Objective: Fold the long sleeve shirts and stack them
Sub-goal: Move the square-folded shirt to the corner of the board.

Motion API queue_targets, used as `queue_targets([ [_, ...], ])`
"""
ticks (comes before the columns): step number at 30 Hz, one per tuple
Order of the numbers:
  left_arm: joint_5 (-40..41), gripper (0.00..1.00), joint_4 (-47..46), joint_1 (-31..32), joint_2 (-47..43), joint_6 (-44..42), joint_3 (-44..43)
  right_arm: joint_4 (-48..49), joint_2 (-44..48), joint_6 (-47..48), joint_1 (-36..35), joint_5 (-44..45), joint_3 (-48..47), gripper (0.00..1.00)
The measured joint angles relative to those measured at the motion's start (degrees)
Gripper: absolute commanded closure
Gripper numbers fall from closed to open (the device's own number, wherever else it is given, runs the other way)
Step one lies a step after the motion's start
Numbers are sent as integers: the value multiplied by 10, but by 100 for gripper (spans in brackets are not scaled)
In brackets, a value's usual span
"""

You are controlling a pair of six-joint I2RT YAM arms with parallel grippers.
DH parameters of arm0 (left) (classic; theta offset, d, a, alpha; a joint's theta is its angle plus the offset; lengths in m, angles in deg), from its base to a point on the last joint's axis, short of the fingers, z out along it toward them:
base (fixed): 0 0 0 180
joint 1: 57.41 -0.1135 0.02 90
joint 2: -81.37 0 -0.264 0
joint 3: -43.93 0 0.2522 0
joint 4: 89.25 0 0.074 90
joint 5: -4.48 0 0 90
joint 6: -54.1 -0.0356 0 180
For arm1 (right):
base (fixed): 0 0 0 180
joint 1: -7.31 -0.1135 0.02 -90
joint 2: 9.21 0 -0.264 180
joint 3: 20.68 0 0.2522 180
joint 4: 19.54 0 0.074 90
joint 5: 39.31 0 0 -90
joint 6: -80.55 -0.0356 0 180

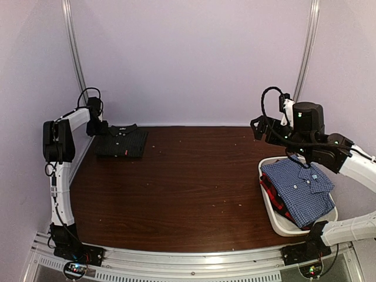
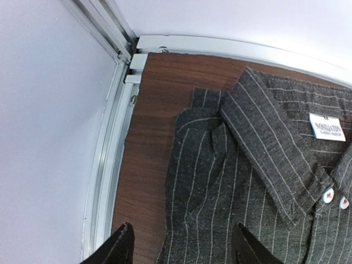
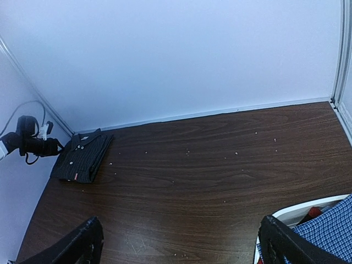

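A black pinstriped shirt [image 1: 121,141] lies folded at the far left of the table, collar toward the back wall; it also shows as the black shirt [image 2: 258,181] and the black shirt [image 3: 80,155]. My left gripper [image 1: 96,122] hovers at its left edge, open, the fingertips [image 2: 125,242] apart over the cloth's edge with nothing between them. A blue-white check shirt [image 1: 299,188] lies on a red-and-dark shirt [image 1: 275,195] in the white tub [image 1: 276,220]. My right gripper [image 1: 262,128] hangs open above the tub's far side, holding nothing.
The table's back left corner has an aluminium rail [image 2: 110,165] right beside the black shirt. Small pale crumbs [image 3: 187,153] dot the dark wood. The tub's rim [image 3: 308,206] shows at the right wrist view's lower right.
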Motion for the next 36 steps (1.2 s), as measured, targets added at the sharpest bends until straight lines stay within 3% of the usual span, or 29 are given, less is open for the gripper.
queue_targets([
  [4,2,18,1,0,-3,7,1,10,6,0,0,16,10,0],
  [10,-19,5,-17,6,-72,33,80,15,17,1,0,42,23,0],
  [14,-41,3,-47,30,-160,53,177,17,29,2,0,57,33,0],
  [20,-66,3,-125,129,-276,87,307,30,37,2,0,67,50,0],
  [36,-89,2,-221,385,-416,178,511,46,16,2,1,66,74,0],
])
